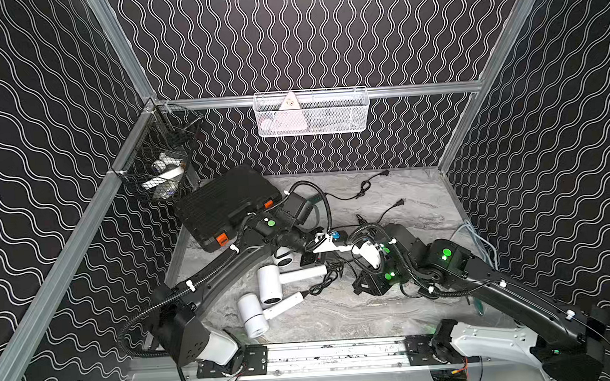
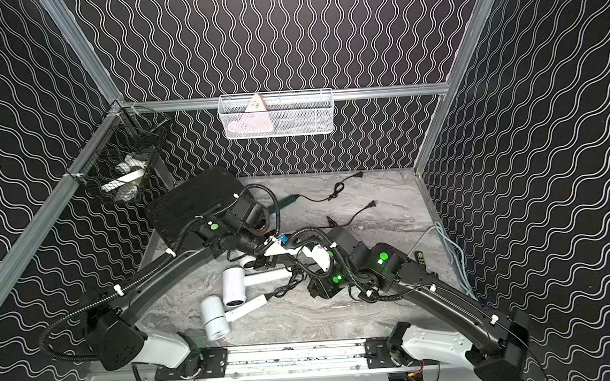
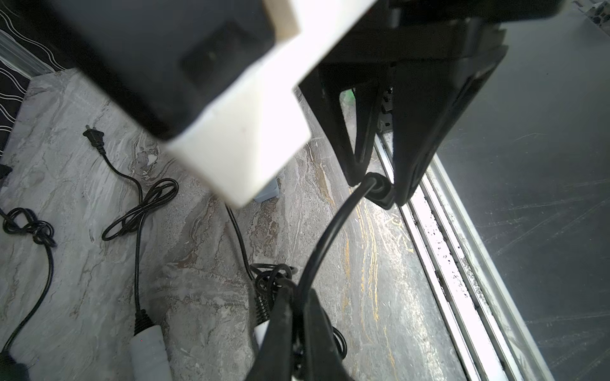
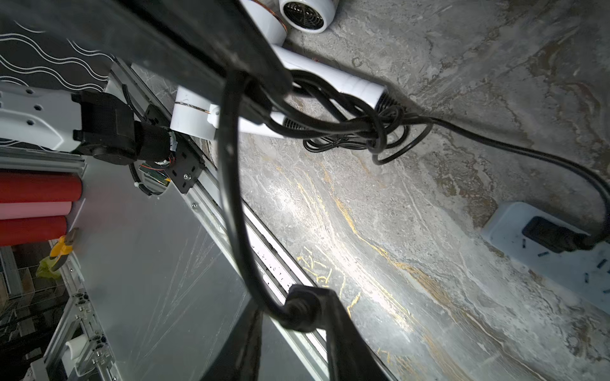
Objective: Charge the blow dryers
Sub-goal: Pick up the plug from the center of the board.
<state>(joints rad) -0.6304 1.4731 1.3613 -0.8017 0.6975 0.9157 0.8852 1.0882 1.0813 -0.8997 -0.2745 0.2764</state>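
Our left tool (image 3: pixel 298 297) is pressed together on a thin black cord (image 3: pixel 325 237). The cord runs from it to a black moulded plug (image 4: pixel 298 313), which our right tool (image 3: pixel 378 189) has between its still-open fingertips. Both tools hang close together above the grey marbled counter (image 3: pixel 204 297).

Between the tools and the silver metal rail (image 3: pixel 439 231) at the counter's front edge, the counter lies bare. Past the rail is a scratched grey metal sheet (image 4: pixel 158 264).

A white T-shaped blow dryer with a cylindrical barrel (image 1: pixel 270 286) lies just beside the left tool, with black cords bunched at its handle end. A second white blow dryer (image 1: pixel 252 316) lies beside it, nearer the rail. A third white blow dryer (image 1: pixel 284 259) shows partly under the left arm. A dark green blow dryer (image 2: pixel 286 199) lies well apart, beyond that arm.

We cannot tell which dryer owns the held cord.

A pale blue plastic power strip (image 4: pixel 515 237) lies on the counter near the right tool, with another black plug (image 4: pixel 544 236) seated in it.
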